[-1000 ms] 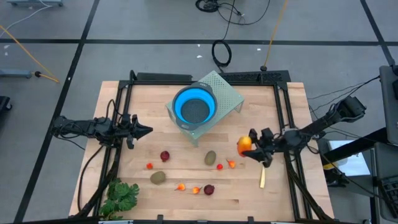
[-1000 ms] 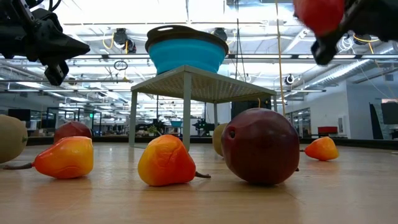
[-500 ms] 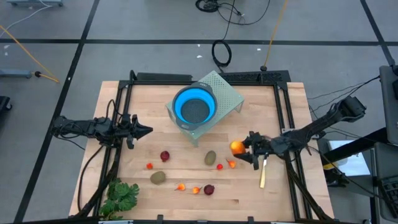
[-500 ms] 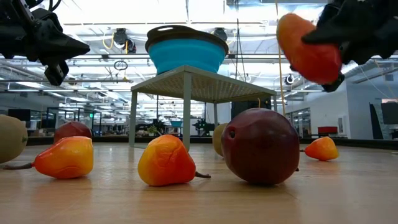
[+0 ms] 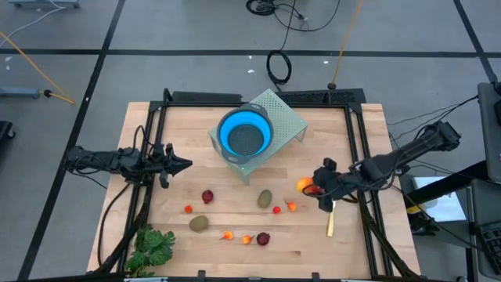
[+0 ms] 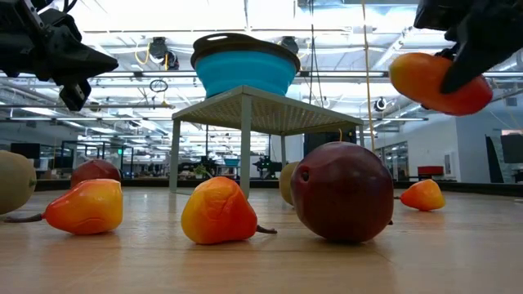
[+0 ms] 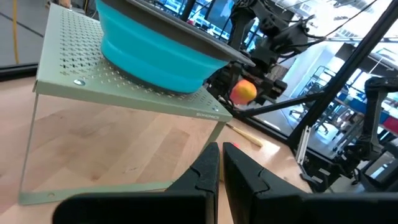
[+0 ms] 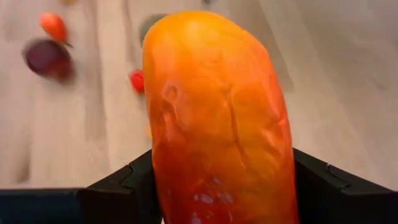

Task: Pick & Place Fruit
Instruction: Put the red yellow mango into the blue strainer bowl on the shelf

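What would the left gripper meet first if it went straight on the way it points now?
Probably the green perforated stand holding the blue bowl. The shut left gripper aims toward the stand's near corner and leg, though depth is unclear; it might pass just under it.

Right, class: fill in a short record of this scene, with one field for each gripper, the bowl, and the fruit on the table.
right gripper: holds a long orange fruit in the air over the table's right side
left gripper: shut, empty, waiting at the left
bowl: blue, on a pale green stand
fruit on the table: small pieces scattered in front of the stand
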### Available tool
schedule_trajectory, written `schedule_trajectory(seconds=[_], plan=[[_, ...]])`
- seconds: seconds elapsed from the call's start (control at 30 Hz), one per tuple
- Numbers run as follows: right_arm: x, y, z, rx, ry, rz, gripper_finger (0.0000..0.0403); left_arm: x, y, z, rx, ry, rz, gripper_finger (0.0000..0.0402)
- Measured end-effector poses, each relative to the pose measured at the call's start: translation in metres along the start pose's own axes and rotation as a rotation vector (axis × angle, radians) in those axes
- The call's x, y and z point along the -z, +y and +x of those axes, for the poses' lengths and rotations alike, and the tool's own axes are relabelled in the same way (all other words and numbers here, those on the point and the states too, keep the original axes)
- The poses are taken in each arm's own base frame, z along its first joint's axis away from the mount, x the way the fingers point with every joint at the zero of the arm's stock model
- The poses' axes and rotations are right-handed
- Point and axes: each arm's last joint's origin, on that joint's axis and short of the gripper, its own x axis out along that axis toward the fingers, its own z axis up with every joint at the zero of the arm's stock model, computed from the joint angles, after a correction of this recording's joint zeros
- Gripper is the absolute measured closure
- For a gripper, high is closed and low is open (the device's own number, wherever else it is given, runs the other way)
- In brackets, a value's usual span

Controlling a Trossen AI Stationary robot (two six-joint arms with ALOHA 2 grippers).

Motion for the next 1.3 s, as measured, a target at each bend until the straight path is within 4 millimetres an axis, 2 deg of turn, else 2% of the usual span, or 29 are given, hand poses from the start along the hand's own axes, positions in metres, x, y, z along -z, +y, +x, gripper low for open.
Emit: schedule_trajectory(seconds=[0.2, 0.57, 0.77, 1.03, 1.3], plan=[[-0.003, -0.013, -0.006, 0.169, 0.015, 0.009, 0.0165, 0.0, 0.0, 0.0, 0.0, 0.0, -0.001, 0.0382], [-0.021, -0.039, -0.005, 0.439, -0.106, 0.005, 0.0165, 0.0, 0.0, 0.0, -0.001, 0.0, -0.003, 0.0382], [-0.047, -0.05, -0.021, 0.574, -0.172, -0.065, 0.0165, 0.0, 0.0, 0.0, -0.001, -0.001, -0.003, 0.0382], [-0.084, -0.065, -0.043, 0.66, -0.25, -0.202, 0.0165, 0.0, 0.0, 0.0, -0.001, -0.001, 0.001, 0.0382], [-0.114, -0.078, -0.052, 0.773, -0.394, -0.349, 0.0165, 0.0, 0.0, 0.0, -0.001, -0.001, 0.001, 0.0382]])
